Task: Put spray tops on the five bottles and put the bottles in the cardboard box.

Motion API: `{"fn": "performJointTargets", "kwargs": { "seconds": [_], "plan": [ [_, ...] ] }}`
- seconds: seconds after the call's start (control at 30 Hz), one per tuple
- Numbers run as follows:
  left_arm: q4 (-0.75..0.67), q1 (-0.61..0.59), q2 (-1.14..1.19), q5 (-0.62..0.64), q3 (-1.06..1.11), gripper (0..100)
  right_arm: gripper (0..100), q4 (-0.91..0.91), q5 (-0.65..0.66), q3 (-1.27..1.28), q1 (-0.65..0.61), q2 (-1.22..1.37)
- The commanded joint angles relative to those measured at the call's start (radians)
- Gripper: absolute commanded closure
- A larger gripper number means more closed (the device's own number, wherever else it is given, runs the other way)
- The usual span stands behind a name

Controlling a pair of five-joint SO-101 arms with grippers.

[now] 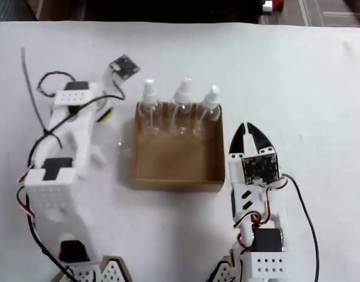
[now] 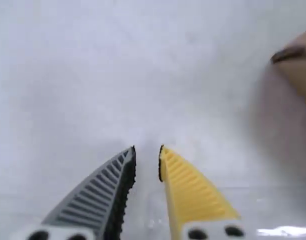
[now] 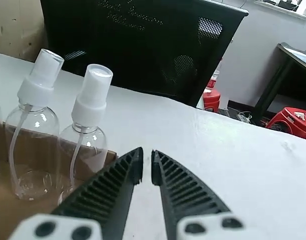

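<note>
The cardboard box (image 1: 177,170) lies open at the table's middle. Three clear bottles (image 1: 181,108) with white spray tops stand along its far wall. Two of them (image 3: 85,135) show in the right wrist view, left of my right gripper (image 3: 147,157). That gripper (image 1: 246,128) rests just right of the box, open and holding nothing. My left gripper (image 1: 103,117) hangs left of the box, pointing down at the table. Its grey and yellow fingers (image 2: 147,155) stand a narrow gap apart with nothing between the tips. A faint clear shape (image 1: 118,145), maybe a bottle, lies by the box's left wall.
Black cables (image 1: 47,79) trail on the table by the left arm. The box corner (image 2: 298,65) shows beside my left gripper. A black chair (image 3: 143,45) and red stools (image 3: 298,122) stand beyond the table's far edge. Bare white table (image 1: 309,88) stretches right of the box.
</note>
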Motion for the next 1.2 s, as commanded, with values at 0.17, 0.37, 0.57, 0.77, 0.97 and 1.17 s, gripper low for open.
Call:
{"fn": "performJointTargets", "kwargs": {
  "seconds": [0.17, 0.37, 0.57, 0.77, 0.97, 1.17],
  "plan": [
    [0.169, -0.171, -0.022, -0.189, -0.023, 92, 98.1, -0.008, 0.0, 0.008, -0.002, -0.001],
    [0.336, -0.162, -0.156, -0.106, -0.098, 92, 98.1, -0.008, 0.0, 0.008, -0.002, -0.001],
    [0.555, -0.058, -0.358, -0.135, -0.13, 91, 98.1, -0.005, 0.0, 0.008, -0.002, -0.001],
    [0.69, 0.073, -0.404, -0.282, -0.084, 83, 98.1, -0.007, 0.0, 0.008, -0.002, -0.001],
    [0.433, 0.13, -0.404, -0.189, -0.026, 81, 98.1, -0.005, 0.002, 0.008, -0.002, -0.001],
    [0.18, 0.136, -0.403, -0.018, 0.034, 75, 98.1, -0.005, 0.002, 0.008, -0.002, -0.001]
  ]
}}
